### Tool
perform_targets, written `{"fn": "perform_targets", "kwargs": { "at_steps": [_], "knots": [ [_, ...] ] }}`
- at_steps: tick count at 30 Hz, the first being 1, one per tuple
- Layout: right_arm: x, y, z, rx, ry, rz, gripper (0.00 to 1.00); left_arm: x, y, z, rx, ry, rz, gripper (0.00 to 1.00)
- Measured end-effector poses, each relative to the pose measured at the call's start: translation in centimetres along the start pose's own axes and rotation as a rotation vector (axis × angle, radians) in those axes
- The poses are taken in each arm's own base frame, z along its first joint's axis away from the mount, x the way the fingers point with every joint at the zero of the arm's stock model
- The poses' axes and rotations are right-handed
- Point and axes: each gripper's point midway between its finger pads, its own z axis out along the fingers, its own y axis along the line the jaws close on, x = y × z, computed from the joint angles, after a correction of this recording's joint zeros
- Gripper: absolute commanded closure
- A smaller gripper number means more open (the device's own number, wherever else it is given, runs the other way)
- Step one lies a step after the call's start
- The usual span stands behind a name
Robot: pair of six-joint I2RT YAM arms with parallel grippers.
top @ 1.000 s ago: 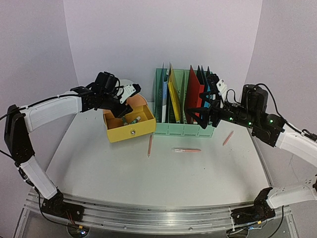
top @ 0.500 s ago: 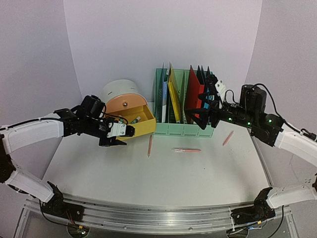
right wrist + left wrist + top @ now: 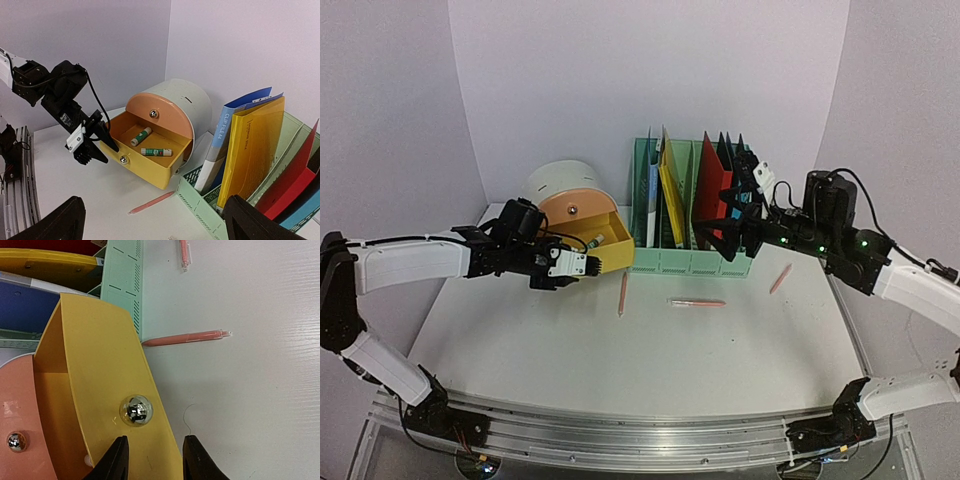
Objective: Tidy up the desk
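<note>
The white desk (image 3: 620,350) carries a round grey drawer unit (image 3: 560,183) with its yellow drawer (image 3: 608,252) pulled out. The drawer holds two glue sticks (image 3: 141,136). My left gripper (image 3: 584,263) is open and empty right at the drawer's front. In the left wrist view its fingertips (image 3: 118,460) sit just short of the silver knob (image 3: 136,410), one over the yellow front and one over the desk. My right gripper (image 3: 727,238) is open and empty, hovering by the mint-green file rack (image 3: 695,258). Three pink pens lie loose (image 3: 622,293) (image 3: 698,302) (image 3: 780,278).
The rack holds upright folders in blue, yellow (image 3: 250,150) and red (image 3: 712,190). An orange drawer front (image 3: 155,112) sits shut above the yellow drawer. Lilac walls close in the back and sides, and a metal rail (image 3: 640,435) runs along the front edge.
My left arm came down from above the drawer to its front. The yellow drawer stayed pulled out. The right arm has barely moved.
</note>
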Motion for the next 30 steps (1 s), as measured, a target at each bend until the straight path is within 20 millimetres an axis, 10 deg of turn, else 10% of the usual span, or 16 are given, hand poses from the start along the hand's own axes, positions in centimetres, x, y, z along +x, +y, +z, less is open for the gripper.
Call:
{"fn": "perform_targets", "kwargs": {
  "at_steps": [30],
  "knots": [
    [-2.0, 0.1, -1.7, 0.017, -0.058, -0.002, 0.02, 4.8, 6.6, 3.8, -0.287, 0.167, -0.003, 0.64]
  ]
}}
